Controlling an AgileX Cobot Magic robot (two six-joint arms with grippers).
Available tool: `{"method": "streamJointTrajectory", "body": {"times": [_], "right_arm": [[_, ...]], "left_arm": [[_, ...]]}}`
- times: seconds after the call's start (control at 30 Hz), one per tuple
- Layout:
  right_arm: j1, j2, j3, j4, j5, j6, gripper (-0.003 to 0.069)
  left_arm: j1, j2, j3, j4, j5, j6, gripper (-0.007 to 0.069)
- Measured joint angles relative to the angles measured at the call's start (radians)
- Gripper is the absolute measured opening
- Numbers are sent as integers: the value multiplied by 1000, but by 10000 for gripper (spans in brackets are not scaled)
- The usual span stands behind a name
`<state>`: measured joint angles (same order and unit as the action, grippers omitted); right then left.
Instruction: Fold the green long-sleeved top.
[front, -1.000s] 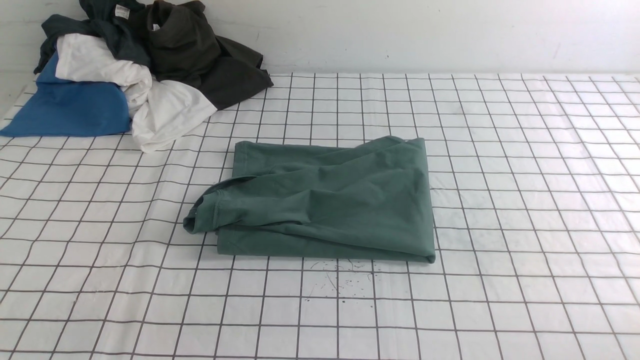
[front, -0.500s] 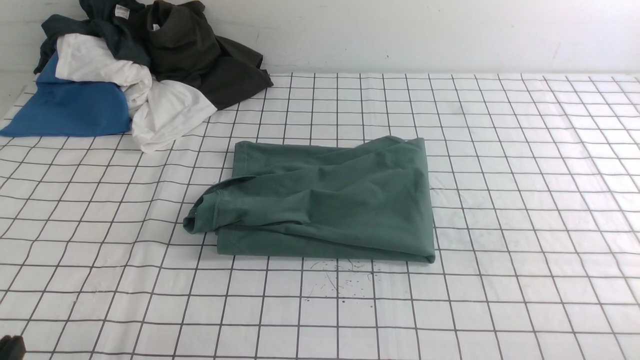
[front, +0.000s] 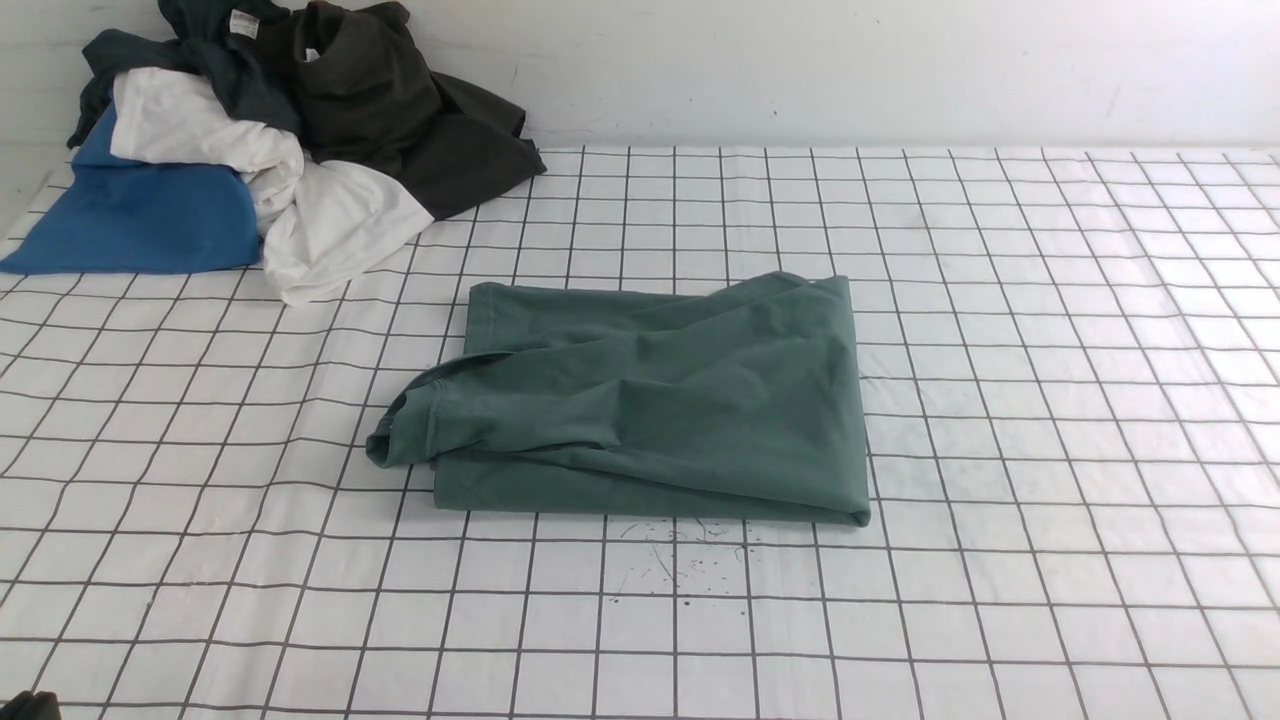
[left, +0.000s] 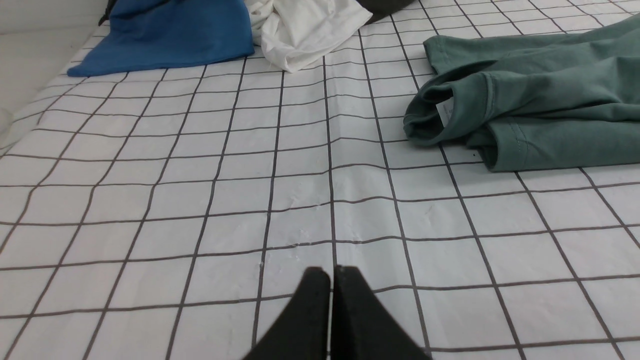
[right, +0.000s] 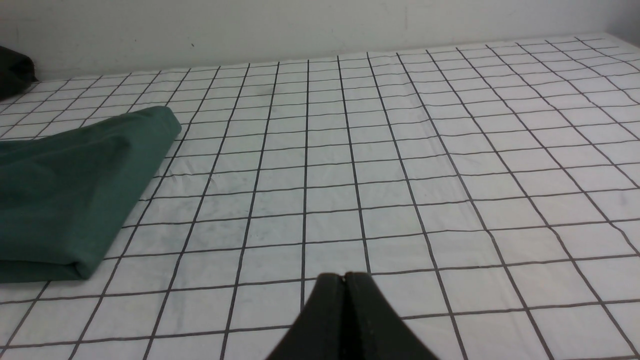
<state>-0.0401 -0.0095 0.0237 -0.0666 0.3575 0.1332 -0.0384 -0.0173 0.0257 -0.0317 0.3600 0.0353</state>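
We see the green long-sleeved top (front: 660, 400) folded mid-desk; left end effector (left: 330, 272) and right end effector (right: 344, 277) both pressed together, empty.

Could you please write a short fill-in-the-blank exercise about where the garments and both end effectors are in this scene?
1. The green long-sleeved top lies ____ into a compact bundle on the checked tablecloth.
2. The left end effector has its fingers ____ with nothing between them.
3. The right end effector touches ____ garment.
4. In the pile of clothes, the blue garment lies beside a ____ one.

Missing words: folded; shut; no; white
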Motion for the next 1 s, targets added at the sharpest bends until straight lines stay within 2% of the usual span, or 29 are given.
{"method": "streamJointTrajectory", "body": {"times": [0.8,1.0], "right_arm": [[0,0,0,0,0,0,-15],[0,0,0,0,0,0,-15]], "left_arm": [[0,0,0,0,0,0,-7],[53,0,0,-1,0,0,-7]]}}
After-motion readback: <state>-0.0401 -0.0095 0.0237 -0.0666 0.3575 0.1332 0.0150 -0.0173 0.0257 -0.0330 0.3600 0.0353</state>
